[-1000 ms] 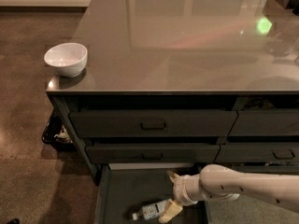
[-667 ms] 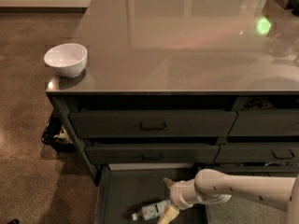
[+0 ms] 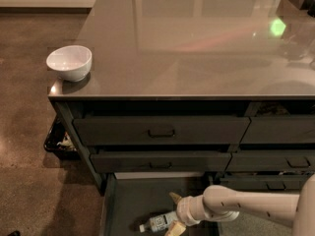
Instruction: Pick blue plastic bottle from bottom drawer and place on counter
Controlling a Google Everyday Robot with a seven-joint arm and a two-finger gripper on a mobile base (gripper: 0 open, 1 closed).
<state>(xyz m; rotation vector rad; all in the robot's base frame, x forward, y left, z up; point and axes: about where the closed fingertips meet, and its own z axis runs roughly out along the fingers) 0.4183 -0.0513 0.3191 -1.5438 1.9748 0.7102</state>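
The bottom drawer (image 3: 129,198) of the left stack is pulled open, showing a flat dark tray. The blue plastic bottle (image 3: 158,222) lies on its side in it, white cap pointing left. My gripper (image 3: 174,214) reaches in from the right at the bottle's base end. Its fingers are open, with one fingertip (image 3: 174,197) above the bottle and one below. The bottle rests on the drawer floor. The counter (image 3: 197,48) is the glossy dark top above the drawers.
A white bowl (image 3: 69,62) stands on the counter's front left corner. Two shut handled drawers (image 3: 160,131) are above the open one, and narrower drawers (image 3: 278,132) are to the right. A black bin (image 3: 57,140) sits on the floor left of the cabinet.
My gripper has moved left and down to the bottle, so its open fingers now straddle the bottle's base end. The bottle has not moved.
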